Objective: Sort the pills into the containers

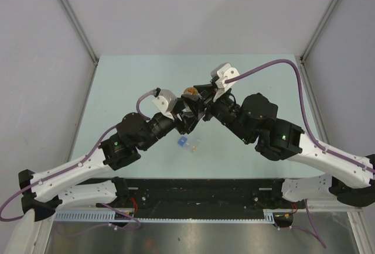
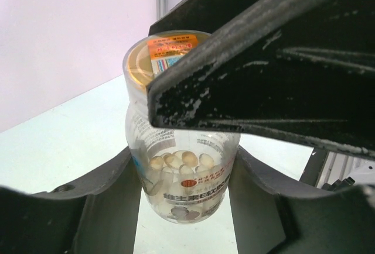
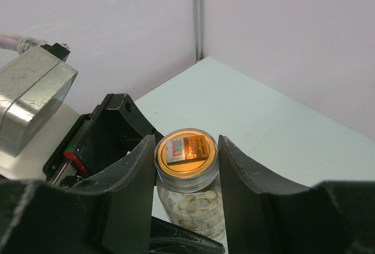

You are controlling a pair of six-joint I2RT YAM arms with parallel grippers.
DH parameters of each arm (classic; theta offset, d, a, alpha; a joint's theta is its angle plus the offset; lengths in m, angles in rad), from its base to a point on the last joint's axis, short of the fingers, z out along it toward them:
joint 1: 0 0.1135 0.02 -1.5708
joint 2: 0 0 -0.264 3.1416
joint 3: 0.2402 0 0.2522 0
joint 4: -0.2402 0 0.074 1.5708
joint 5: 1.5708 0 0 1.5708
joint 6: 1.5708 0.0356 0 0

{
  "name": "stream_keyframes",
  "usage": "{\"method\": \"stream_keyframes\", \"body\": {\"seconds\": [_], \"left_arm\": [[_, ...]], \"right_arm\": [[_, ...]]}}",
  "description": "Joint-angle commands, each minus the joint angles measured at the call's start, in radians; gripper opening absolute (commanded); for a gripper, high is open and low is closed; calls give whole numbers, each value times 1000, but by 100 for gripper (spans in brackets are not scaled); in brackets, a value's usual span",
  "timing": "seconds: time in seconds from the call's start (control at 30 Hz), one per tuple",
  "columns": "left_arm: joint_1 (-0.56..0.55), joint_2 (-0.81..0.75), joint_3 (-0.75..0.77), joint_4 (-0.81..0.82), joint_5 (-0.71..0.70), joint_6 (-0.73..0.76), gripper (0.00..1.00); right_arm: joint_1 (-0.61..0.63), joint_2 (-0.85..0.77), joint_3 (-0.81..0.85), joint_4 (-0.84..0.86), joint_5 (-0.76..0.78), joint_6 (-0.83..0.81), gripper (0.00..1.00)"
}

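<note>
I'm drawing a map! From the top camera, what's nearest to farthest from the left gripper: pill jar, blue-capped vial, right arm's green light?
1. Pill jar, held in the left gripper.
2. Blue-capped vial, on the table, toward the near edge.
3. Green light, out on the right arm.

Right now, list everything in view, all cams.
jar: one, clear with orange-gold lid, mid-table between both pincers
pills: several, pale tan, inside the jar
vial: one, clear with blue cap, on the table, nearer the arm bases than the jar
table: one, pale green, under everything
left pincer: one, black, shut on the jar's body
right pincer: one, black, shut on the lid
</note>
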Motion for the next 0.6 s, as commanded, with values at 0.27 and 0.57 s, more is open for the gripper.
{"method": "stream_keyframes", "body": {"seconds": [0.27,0.57], "left_arm": [[-9,-135,-16,87,-2,30,1],[-7,-155,-34,99,4,21,0]], "right_arm": [[-39,-76,-5,37,218,25,0],[-44,-91,-10,26,223,39,0]]}}
